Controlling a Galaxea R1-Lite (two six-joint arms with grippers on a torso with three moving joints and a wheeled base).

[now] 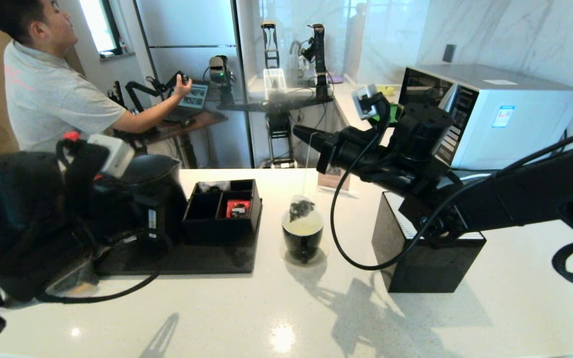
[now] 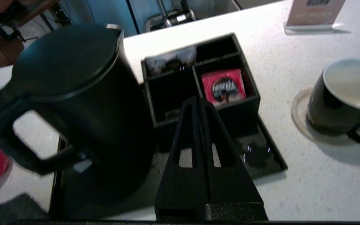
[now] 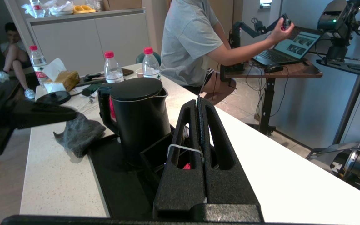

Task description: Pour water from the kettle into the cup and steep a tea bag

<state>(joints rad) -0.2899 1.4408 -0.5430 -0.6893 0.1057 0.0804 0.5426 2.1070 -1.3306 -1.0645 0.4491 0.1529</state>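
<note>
The black cup (image 1: pixel 302 243) stands on a clear coaster mid-counter, holding pale water (image 1: pixel 303 227). The greyish tea bag (image 1: pixel 300 209) hangs at the cup's mouth on a thin string running up to my right gripper (image 1: pixel 300 132), which is shut on that string. The string loops over one finger (image 3: pixel 184 148) in the right wrist view. To the left, the matte black kettle (image 1: pixel 154 191) stands upright on the tray, lid on. My left gripper (image 2: pixel 197 101) is shut and empty, hovering beside the kettle (image 2: pixel 73 103) and left of the cup (image 2: pixel 339 103).
A black tray (image 1: pixel 192 261) carries a divided black box (image 1: pixel 219 219) with a red packet (image 1: pixel 238 208). A black block (image 1: pixel 426 253) and a microwave (image 1: pixel 495 109) stand on the right. A grey cloth (image 3: pixel 80 134) and red-capped bottles (image 3: pixel 112 67) lie beyond the kettle. A person sits behind the counter.
</note>
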